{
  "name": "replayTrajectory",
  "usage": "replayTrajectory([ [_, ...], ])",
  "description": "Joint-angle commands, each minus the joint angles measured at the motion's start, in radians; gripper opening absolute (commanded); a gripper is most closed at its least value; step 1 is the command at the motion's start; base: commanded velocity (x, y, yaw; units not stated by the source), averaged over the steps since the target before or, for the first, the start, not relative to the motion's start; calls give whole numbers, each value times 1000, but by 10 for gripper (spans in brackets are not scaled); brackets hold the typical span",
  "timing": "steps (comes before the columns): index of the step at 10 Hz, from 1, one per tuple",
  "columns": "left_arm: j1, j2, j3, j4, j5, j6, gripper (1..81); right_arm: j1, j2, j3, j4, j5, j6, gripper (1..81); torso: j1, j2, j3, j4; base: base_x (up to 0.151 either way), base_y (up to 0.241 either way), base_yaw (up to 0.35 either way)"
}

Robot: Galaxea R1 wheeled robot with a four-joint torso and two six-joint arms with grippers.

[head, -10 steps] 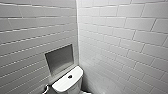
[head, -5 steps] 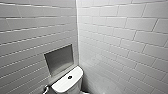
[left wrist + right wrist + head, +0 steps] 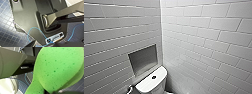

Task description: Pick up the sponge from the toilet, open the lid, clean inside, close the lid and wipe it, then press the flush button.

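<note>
- Sponge [image 3: 58,70]: bright green and pitted, close up to the right wrist camera. It is off the toilet [image 3: 151,83] and hangs over the dark grid floor [image 3: 22,85].
- Right gripper [image 3: 49,91]: looks clamped on the sponge, which narrows as if squeezed near the grip. The pads themselves are hard to make out.
- Left gripper [image 3: 46,45]: fully open. Nothing shows held in it.
- Flush button [image 3: 154,77]: dark and round, at the centre of the tank top [image 3: 146,85]. Nothing is touching it.
- Step, as a judgement: the sponge pickup looks done and the robot is carrying the sponge while facing the tank. The head view takes in the tank, so how the lid stands cannot be told.
- To do it well: hold the squeeze firm so the soft pad does not slip, carry it low and level, and aim the head lower to bring the bowl into the frame.
- Edges: the tank backs into the room's corner, just under the niche [image 3: 144,58] in the left wall [image 3: 114,37]. The right wall [image 3: 209,45] is near the tank's far side, with a narrow gap between.
- A chrome fitting [image 3: 130,88] sits just beside the tank's left edge, a likely snag point.
- Open room: tight at the sides, so arm moves are best made from the front.
- A white curved surface [image 3: 7,85] sits near the sponge. Cannot tell whether it is the bowl rim.
- A blue cable [image 3: 31,33] loops over the robot's own plate.
</note>
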Motion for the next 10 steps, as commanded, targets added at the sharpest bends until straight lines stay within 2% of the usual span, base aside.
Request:
replayTrajectory([
  [1,-43,-286,399,-8,4,-3,811,-7,-212,313,-1,-1,-4,10,0,0,0,0,0,0,0],
  [2,-67,-340,476,-10,5,-3,811,-7,-224,327,-1,3,-4,10,0,0,0,0,0,0,0],
  [4,-142,-463,642,-13,15,-21,811,-17,-229,331,-1,62,-1,10,0,0,0,0,0,0,0],
  [6,-219,-582,790,-13,18,-65,811,-10,-238,334,1,65,-3,10,0,0,0,0,0,0,0],
  [10,-408,-718,1009,-15,131,-142,811,-7,-235,327,5,65,-1,10,0,0,0,0,0,0,0],
])
